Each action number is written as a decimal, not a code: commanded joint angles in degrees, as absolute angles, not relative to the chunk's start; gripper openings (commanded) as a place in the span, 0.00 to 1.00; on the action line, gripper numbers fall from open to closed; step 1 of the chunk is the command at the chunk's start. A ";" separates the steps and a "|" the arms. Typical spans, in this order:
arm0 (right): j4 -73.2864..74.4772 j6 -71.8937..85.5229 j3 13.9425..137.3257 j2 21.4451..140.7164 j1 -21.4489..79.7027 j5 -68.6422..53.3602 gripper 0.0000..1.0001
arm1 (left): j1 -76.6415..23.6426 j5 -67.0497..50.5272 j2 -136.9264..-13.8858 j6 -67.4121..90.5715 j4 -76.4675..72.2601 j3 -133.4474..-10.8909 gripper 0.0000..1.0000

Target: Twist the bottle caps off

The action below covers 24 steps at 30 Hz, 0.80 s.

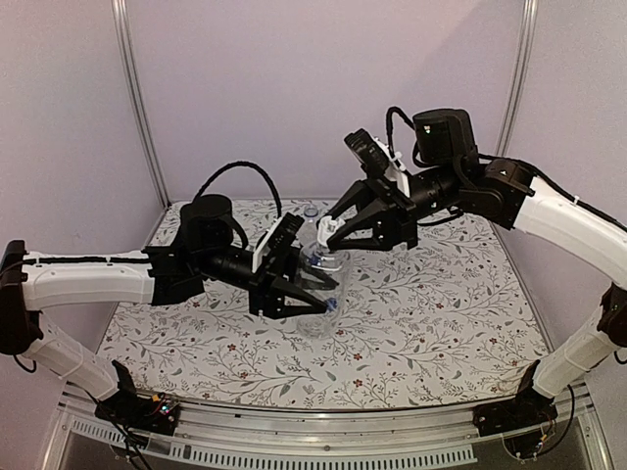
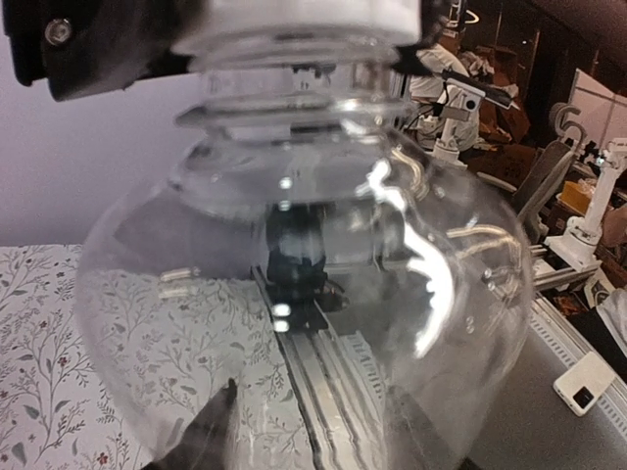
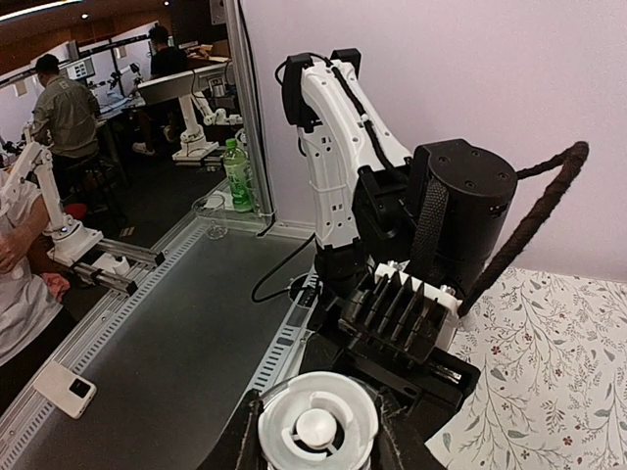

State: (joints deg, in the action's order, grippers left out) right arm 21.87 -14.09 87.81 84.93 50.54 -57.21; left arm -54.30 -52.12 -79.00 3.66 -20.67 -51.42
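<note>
My left gripper [image 1: 294,286] is shut on the body of a clear, unlabelled bottle [image 1: 323,294], holding it above the table. In the left wrist view the bottle [image 2: 304,294] fills the frame between the dark fingers [image 2: 217,426]. A whitish cap [image 2: 294,20] sits on top of its threaded neck. My right gripper [image 1: 333,233] comes in from the right and is shut on that cap [image 3: 318,426], with its fingers [image 3: 245,436] on either side. Behind the held bottle stands a second bottle [image 1: 310,217]. Its cap is hard to make out.
A floral cloth [image 1: 431,323] covers the table. Metal rails [image 1: 294,436] run along the near edge by both arm bases. Upright frame posts [image 1: 137,108] stand at the back corners. Both arms meet over the middle of the table.
</note>
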 commanded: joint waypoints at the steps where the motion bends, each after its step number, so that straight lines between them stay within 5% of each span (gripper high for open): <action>1: 23.97 -16.96 90.03 86.21 48.97 -57.75 0.09 | -54.54 -59.38 -79.19 2.63 -23.31 -50.98 0.47; 7: 23.99 -16.23 89.92 86.14 48.91 -55.52 0.18 | -54.45 -56.62 -79.10 1.60 -21.93 -51.17 0.47; 21: 24.46 -12.89 88.13 82.60 48.87 -46.59 0.83 | -54.26 -43.21 -77.29 0.09 -20.47 -50.57 0.46; 24: 24.23 -11.92 87.25 80.75 48.87 -44.25 0.89 | -54.39 -36.86 -76.52 0.09 -21.27 -49.88 0.46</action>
State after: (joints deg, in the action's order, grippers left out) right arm 24.60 -13.32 88.33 84.62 49.23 -49.12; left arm -54.19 -44.88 -78.85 1.23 -19.22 -50.89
